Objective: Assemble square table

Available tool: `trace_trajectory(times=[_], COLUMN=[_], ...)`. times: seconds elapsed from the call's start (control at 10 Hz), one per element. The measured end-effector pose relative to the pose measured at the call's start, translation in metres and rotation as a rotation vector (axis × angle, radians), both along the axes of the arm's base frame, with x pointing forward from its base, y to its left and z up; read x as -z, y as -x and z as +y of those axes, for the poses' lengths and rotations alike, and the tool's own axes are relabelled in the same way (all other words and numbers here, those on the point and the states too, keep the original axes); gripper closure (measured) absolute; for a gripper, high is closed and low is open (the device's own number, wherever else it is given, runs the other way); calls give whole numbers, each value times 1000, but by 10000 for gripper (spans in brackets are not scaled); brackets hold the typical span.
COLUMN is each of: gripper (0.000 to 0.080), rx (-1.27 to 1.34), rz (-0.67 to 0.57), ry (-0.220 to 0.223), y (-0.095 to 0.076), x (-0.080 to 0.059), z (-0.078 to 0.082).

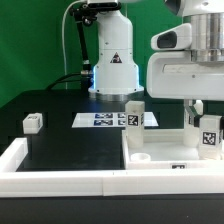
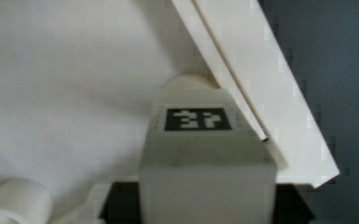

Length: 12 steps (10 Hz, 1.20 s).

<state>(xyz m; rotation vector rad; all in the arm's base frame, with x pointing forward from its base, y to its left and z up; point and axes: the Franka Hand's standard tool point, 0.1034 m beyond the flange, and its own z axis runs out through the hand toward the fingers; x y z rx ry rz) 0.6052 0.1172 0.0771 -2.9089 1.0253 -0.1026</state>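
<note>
A black worktop (image 1: 60, 140) with a white rail (image 1: 60, 180) along its near edge. The square tabletop slab (image 1: 165, 150) lies flat at the exterior view's right, against the rail. The robot's claw (image 1: 203, 112) hangs over the slab's far right side, closed around an upright tagged leg (image 2: 202, 150), which the wrist view shows between the fingers. This looks like the leg-fitting step; next, the leg likely needs turning to screw it into its corner hole (image 1: 140, 157). Counted: one slab, four legs visible, one marker board (image 1: 100, 120). A second leg (image 1: 133, 113) stands on the slab; a third (image 1: 33, 122) sits far left.
</note>
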Motion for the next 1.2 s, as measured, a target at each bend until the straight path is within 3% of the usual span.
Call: trace_trajectory(times=[0.4, 1.2], gripper=[507, 506], rx=[443, 978], rz=[15, 42], ry=[-46, -123], y=[0, -1], x=[0, 1], z=[-2, -2])
